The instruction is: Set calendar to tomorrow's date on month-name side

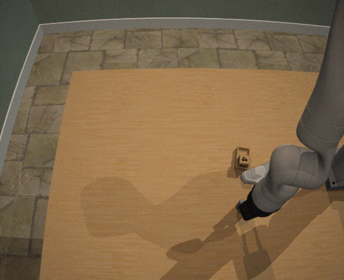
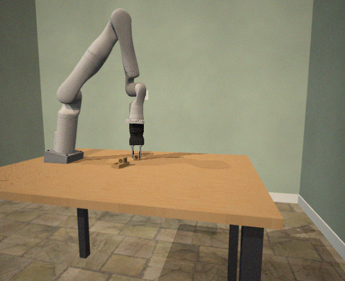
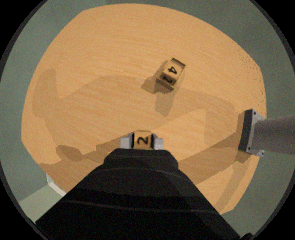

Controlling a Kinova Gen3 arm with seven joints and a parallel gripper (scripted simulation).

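Note:
The small wooden tray (image 1: 242, 151) (image 2: 115, 165) (image 3: 178, 62) lies on the table. One cube (image 1: 243, 160) (image 2: 123, 160) (image 3: 172, 70) sits in one end of it with a 4 on top; the other end is empty. Its sides show a 2 in the wrist view, and what look like a 0 and a 1 in the exterior view. My gripper (image 2: 136, 157) (image 3: 142, 138) points down beside the tray, shut on the other cube (image 2: 135, 156) (image 3: 143, 138). That cube shows a 2 on top and a 9 towards the exterior camera. It is low over the table; contact is unclear.
The arm's grey base (image 2: 63, 157) (image 3: 248, 132) stands on the table (image 1: 154, 126) (image 2: 178, 184). In the top view the forearm and wrist hang close to the tray's lower right and hide most of my gripper. Arm shadows cross the table.

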